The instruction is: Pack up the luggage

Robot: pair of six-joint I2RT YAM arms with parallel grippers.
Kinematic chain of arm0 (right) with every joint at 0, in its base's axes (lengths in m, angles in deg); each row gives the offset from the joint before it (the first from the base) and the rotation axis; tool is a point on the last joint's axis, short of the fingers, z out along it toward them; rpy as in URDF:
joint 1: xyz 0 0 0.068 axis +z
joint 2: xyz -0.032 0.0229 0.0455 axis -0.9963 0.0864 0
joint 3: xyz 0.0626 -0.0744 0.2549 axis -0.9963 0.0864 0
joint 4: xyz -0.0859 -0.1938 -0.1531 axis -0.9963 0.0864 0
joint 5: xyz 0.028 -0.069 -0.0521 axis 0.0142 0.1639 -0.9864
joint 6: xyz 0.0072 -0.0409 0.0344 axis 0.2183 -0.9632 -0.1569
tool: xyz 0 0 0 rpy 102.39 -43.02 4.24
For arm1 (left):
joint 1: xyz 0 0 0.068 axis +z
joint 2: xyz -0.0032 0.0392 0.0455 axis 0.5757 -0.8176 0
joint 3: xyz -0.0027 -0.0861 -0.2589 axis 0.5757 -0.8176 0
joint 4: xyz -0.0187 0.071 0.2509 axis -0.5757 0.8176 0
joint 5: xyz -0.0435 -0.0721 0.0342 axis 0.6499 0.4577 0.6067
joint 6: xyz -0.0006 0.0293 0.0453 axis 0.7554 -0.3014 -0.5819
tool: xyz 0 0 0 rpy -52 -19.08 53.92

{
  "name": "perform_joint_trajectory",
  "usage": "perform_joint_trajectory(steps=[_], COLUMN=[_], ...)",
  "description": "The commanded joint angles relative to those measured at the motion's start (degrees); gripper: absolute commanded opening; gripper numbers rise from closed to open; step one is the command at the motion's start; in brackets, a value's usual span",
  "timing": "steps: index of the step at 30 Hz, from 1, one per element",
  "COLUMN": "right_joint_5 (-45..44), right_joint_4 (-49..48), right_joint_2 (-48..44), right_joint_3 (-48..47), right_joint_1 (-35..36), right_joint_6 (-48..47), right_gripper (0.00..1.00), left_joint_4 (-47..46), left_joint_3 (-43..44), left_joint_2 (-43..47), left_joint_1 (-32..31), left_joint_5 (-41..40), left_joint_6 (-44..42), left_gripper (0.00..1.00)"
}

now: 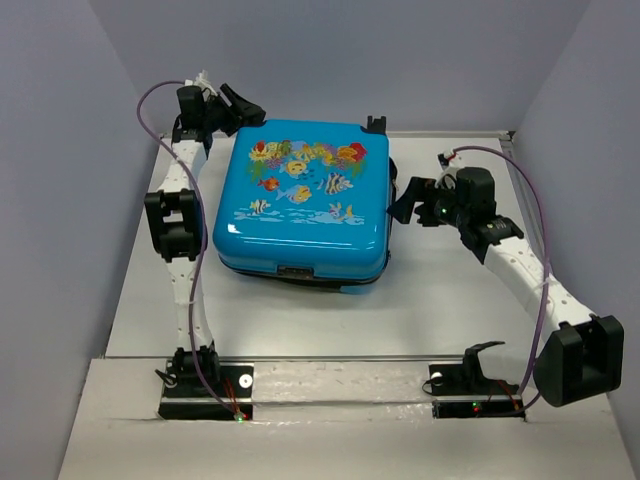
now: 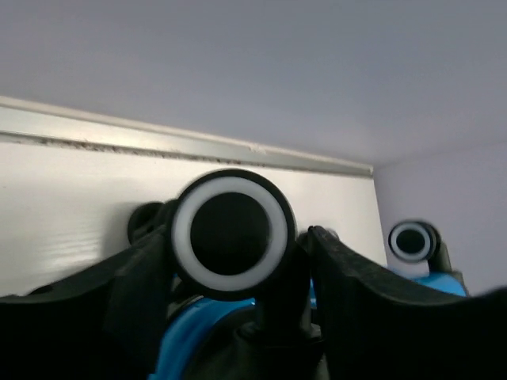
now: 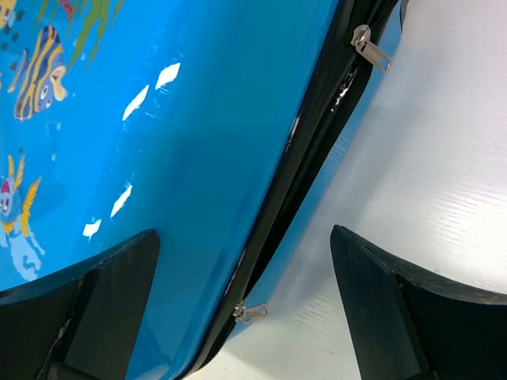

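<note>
Stage: lid down, so likely late; whether the zip is run fully round cannot be told.
Right gripper (image 1: 401, 204): jaws wide, empty, at the right zip seam.
Luggage (image 1: 300, 195): flat mid-tabletop (image 1: 440, 310), fish face up.
Look: glossy blue shell, black zip edge, silver zip pull (image 3: 371, 46).
Left gripper (image 1: 245, 108): far-left corner, a wheel (image 2: 230, 233) between its fingers; gripping or not, cannot tell.

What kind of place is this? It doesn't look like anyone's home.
Most likely a robot test booth, not a lived-in room. Plain lilac walls close round a white table. A left arm and a right arm are bolted at its near edge, with blue fish-print luggage lying between them.
</note>
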Motion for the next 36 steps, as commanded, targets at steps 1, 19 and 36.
perform_joint_trajectory(steps=[1, 19, 36], right_joint_5=[0.8, 2.64, 5.28], right_joint_4=[-0.39, -2.58, -4.17], right_joint_2=[-1.27, -1.62, 3.92], right_joint_3=[1.74, 3.68, -0.46], right_joint_1=[0.46, 0.46, 0.46], right_joint_6=[-1.26, -0.04, 0.93], right_gripper=[0.95, 0.98, 1.0], left_joint_4=[-17.49, -24.47, -14.11], left_joint_3=[-5.35, -10.38, -6.26], left_joint_2=[3.27, 20.41, 26.31], left_joint_1=[-1.51, -1.87, -1.87], left_joint_5=[6.53, 7.07, 1.53], left_joint_6=[8.39, 12.54, 19.31], left_gripper=[0.53, 0.06, 0.06])
